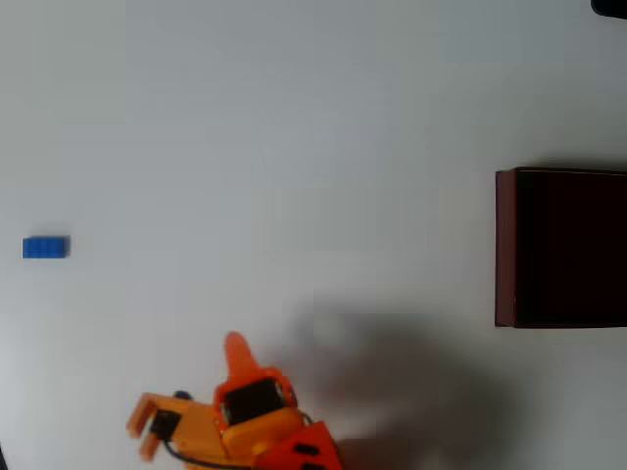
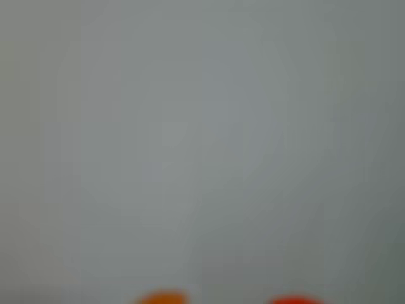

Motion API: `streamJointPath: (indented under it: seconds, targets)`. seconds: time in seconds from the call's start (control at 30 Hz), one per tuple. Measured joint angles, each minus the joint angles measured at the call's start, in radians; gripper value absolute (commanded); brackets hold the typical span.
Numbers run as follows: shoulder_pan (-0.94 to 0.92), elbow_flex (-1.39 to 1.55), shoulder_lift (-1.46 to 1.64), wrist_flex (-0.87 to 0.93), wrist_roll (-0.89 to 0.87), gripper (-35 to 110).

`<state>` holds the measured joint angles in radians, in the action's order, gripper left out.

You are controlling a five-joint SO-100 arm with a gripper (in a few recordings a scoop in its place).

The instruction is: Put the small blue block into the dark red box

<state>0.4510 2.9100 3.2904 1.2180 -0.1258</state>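
Note:
In the overhead view the small blue block (image 1: 45, 248) lies flat at the far left of the white table. The dark red box (image 1: 506, 247) stands at the right edge, cut off by the frame, its inside near black. My orange gripper (image 1: 235, 345) is at the bottom centre, pointing up the picture, well below and to the right of the block and far left of the box. Its fingers stand apart with nothing between them. In the blurred wrist view two orange fingertips (image 2: 161, 297) barely rise from the bottom edge over bare table.
The white table (image 1: 294, 147) stretches wide between block and box. The arm casts a soft shadow (image 1: 392, 382) to the right of the gripper. A small dark object (image 1: 612, 6) sits in the top right corner.

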Motion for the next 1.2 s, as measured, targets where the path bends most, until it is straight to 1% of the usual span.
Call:
streamJointPath:
  seconds: [0.1,0.27,0.33,0.43,0.6,0.77,0.97,1.1,1.2]
  targets:
    - [0.072,-0.161,-0.219,-0.04,-0.147,5]
    - [0.207,-0.578,-0.87,-0.028,-0.348,8]
    - [0.252,-0.637,-1.034,-0.063,-0.397,9]
    - [0.273,-0.699,-1.138,-0.067,-0.471,12]
    - [0.276,-0.862,-1.318,0.018,-0.571,15]
    - [0.327,-0.956,-1.367,0.012,-0.641,17]
    - [0.379,-1.115,-1.542,0.017,-0.741,17]
    - [0.431,-1.264,-1.707,0.017,-0.772,17]
    - [0.445,-1.401,-1.838,0.054,-0.772,17]
